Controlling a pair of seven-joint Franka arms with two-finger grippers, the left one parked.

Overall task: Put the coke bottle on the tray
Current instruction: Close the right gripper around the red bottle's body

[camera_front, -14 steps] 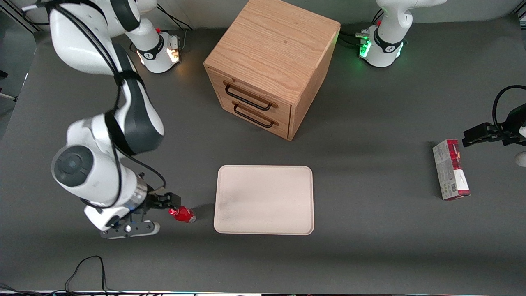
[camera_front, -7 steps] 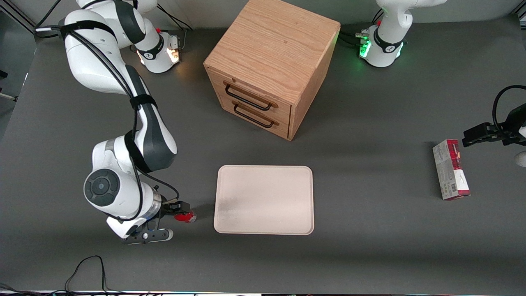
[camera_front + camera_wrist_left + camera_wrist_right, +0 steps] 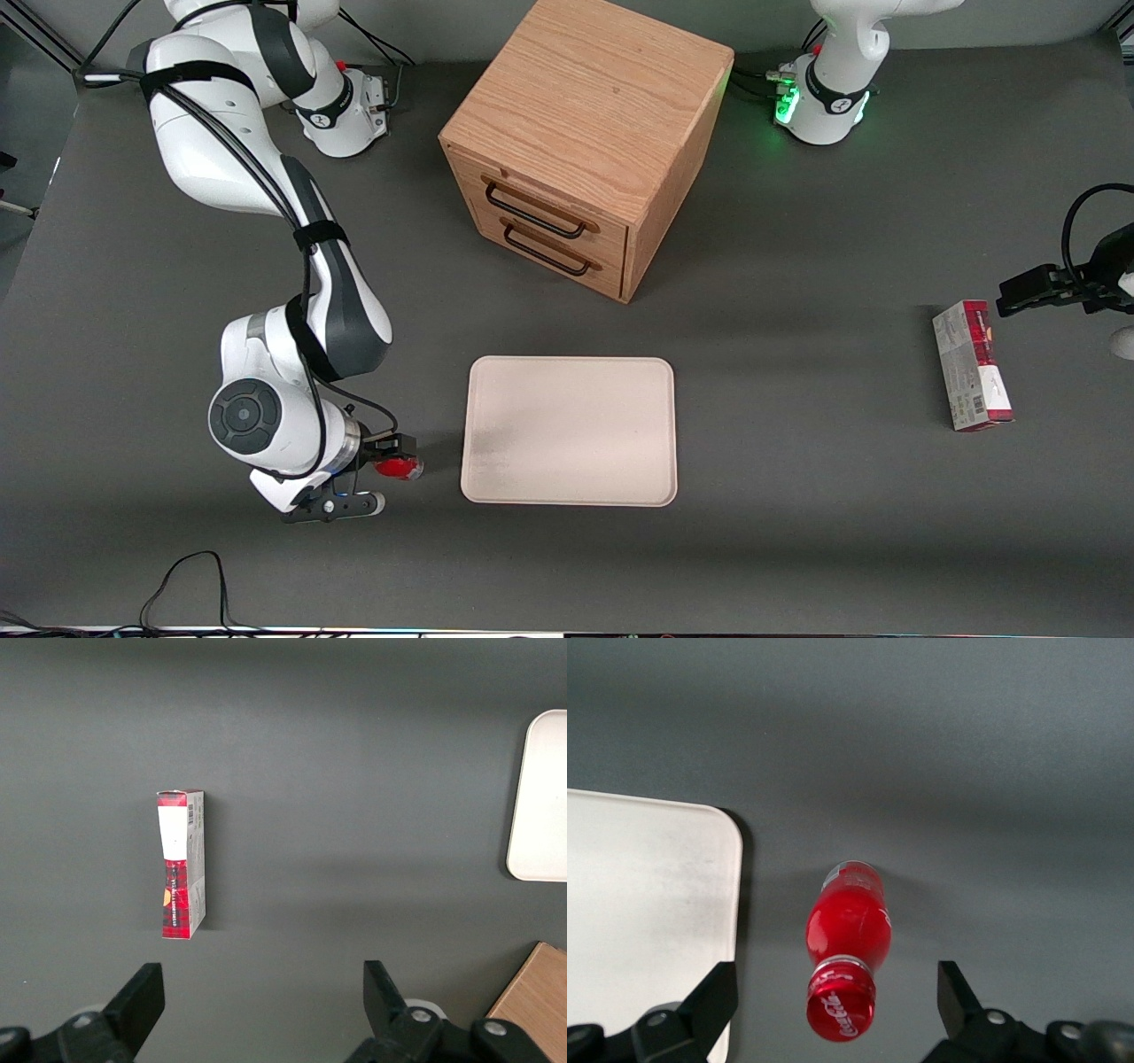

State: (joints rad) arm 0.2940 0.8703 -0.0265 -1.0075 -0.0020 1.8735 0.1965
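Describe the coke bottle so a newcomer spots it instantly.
Start at the cream tray; beside its edge toward the working arm's end stands the coke bottle, between the open pincer. It is the only small red, capped bottle; the other red item is a carton box.

Even, soft overhead light falls on a dark grey table [image 3: 797,496], with no glare. The wooden cabinet [image 3: 585,133] and the tray [image 3: 569,431] cast faint, blurred shadows. A green glow lights one arm base [image 3: 824,97]. The gripper [image 3: 833,1014] frames a sharply focused coke bottle [image 3: 849,930], its fingers spread wide.
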